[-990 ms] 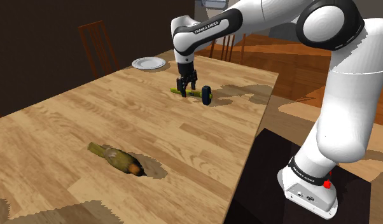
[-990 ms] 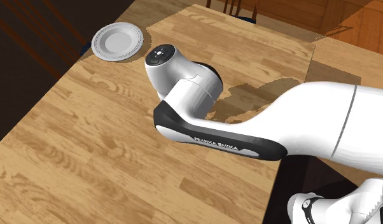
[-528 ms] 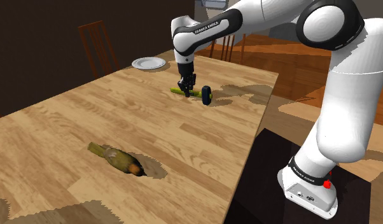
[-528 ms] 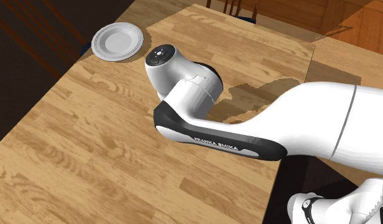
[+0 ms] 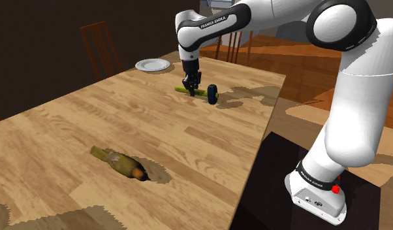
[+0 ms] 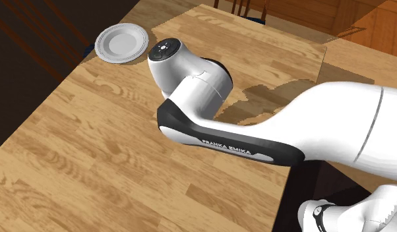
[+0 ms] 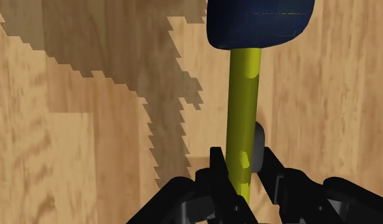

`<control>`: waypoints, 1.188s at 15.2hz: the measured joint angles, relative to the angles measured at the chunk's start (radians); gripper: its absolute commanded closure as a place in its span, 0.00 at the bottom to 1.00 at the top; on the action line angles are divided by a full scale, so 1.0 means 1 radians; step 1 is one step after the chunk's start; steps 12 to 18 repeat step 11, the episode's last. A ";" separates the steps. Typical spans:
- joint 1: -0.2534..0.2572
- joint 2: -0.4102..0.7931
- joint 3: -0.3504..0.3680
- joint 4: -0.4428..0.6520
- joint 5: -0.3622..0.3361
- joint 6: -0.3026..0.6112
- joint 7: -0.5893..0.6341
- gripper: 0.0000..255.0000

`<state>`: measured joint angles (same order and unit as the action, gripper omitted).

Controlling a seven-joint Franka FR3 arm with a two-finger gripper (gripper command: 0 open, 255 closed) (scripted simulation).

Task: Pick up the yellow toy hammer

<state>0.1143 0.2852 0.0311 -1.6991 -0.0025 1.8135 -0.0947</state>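
Note:
The toy hammer [image 5: 202,92] has a yellow-green handle and a dark blue head. In the shoulder view it hangs just above the far part of the wooden table [image 5: 123,131], level with it. My black gripper [image 5: 191,84] is shut on the handle, pointing straight down from the white arm. The wrist view has the two fingers clasping the yellow handle [image 7: 243,108] near its middle, my gripper [image 7: 240,167] closed around it, with the blue head [image 7: 259,23] sticking out ahead over the wood. In the second exterior view the arm's wrist hides the hammer.
A white plate [image 5: 153,65] lies at the table's far corner, also the plate [image 6: 122,43] in the second exterior view. A greenish toy bird lies near the front. A wooden chair [image 5: 100,46] stands beyond the table's left edge. The stand [image 5: 299,196] sits at the lower right.
The fingers closed on the hammer's handle, then the gripper rose a little, lifting the hammer off the table. The toy bird and plate stayed put.

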 measured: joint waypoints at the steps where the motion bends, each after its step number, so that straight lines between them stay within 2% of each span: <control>1: 0.001 -0.006 0.000 0.006 0.000 -0.012 0.001 1.00; 11: 0.001 -0.024 0.001 0.110 0.001 -0.134 0.001 1.00; 18: 0.001 -0.024 0.001 0.110 0.001 -0.134 0.001 1.00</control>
